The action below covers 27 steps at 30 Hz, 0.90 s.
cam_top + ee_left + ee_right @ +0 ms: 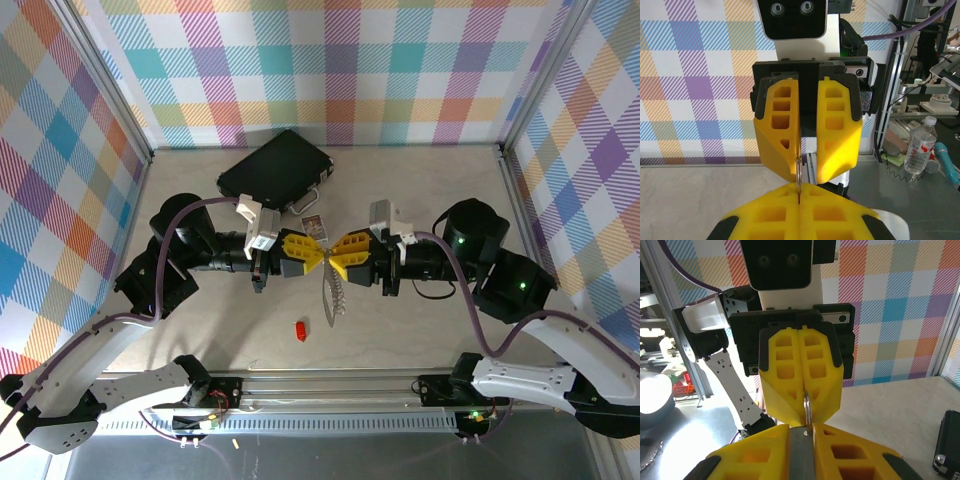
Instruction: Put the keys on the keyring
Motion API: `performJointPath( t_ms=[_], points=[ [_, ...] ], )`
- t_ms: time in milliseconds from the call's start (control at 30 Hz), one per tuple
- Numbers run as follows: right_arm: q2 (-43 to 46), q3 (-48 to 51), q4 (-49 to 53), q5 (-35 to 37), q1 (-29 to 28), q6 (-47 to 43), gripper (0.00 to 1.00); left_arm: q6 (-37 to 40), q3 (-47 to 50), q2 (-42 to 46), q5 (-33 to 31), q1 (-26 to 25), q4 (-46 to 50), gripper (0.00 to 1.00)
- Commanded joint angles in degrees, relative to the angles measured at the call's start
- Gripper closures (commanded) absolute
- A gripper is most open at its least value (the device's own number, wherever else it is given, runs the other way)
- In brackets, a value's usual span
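Left jaws clamp the keyring [808,412]; right jaws stand slightly parted around it.

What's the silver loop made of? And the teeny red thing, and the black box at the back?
The keyring looks like thin metal wire: silver-grey, with small bead-like bumps along one side. The keys are one bright red piece, probably plastic, but it's too small to be sure. The black case looks matte, maybe leather-like or plastic, with silvery fittings at its edge.
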<state>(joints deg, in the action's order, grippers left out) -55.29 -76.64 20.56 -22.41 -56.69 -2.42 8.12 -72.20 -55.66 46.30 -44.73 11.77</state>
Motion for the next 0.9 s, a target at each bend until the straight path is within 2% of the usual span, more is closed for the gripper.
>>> performJointPath(
  t_ms=[0,433,867],
  points=[
    [-0.43,-1.15,-2.78,-2.5,-0.44,-0.05,0.85,-0.8,-0.22,-0.11,1.35,0.61,-2.46,1.0],
    [-1.08,-0.53,-3.26,-3.07,-0.44,0.27,1.0,-0.11,-1.01,-0.57,2.1,0.68,-0.65,1.0],
    [-1.42,-0.18,-2.89,-5.78,-0.84,-1.38,1.0,0.22,-1.7,-0.86,2.04,0.61,0.49,1.0]
  ],
)
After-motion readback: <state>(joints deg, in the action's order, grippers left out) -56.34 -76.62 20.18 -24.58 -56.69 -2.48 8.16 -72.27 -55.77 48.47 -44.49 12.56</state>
